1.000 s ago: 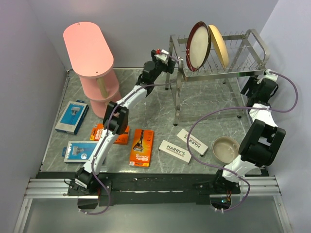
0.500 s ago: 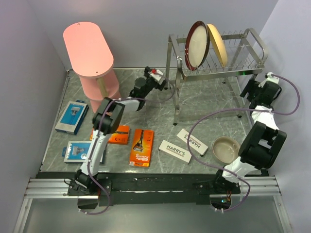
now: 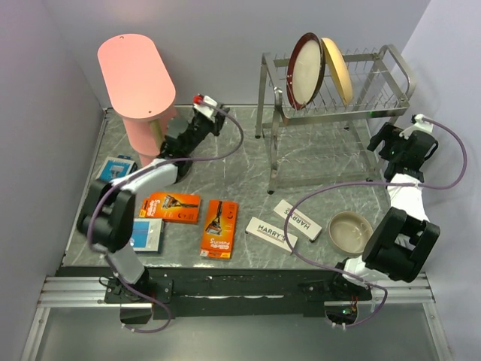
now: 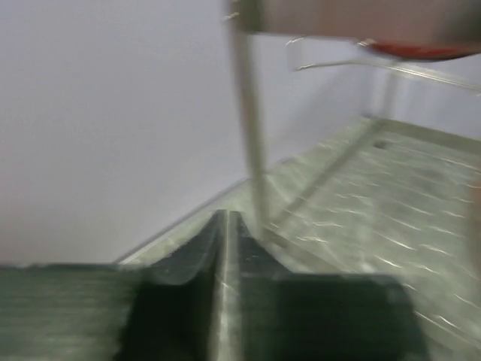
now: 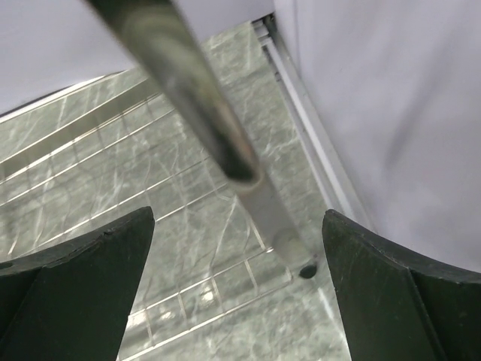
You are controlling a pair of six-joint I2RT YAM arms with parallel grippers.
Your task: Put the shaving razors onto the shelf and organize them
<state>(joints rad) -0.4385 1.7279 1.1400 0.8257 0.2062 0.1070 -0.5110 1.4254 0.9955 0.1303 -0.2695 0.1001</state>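
Two orange razor cards [image 3: 174,207] [image 3: 218,228] lie flat on the table near the front. To their right are two white HARRY'S boxes [image 3: 270,232] [image 3: 299,218]. Two blue-and-white cards [image 3: 113,167] [image 3: 147,235] lie at the left, partly hidden by my left arm. The pink shelf [image 3: 135,75] stands at the back left. Just right of its lower tiers hangs my left gripper [image 3: 204,105] [image 4: 225,218]; the blurred wrist view shows its fingers together with nothing between them. My right gripper [image 3: 406,139] [image 5: 237,226] is open and empty at the far right, over the foot of a rack leg.
A steel wire dish rack [image 3: 338,113] stands at the back right, holding a red-rimmed plate [image 3: 307,71] and a yellow plate [image 3: 338,71]. A beige bowl [image 3: 349,231] sits front right. Walls close in the table at the back and on both sides.
My left arm has swung left from the dish rack to beside the pink shelf, and its jaws have closed. The right gripper has opened a little wider and shifted slightly.
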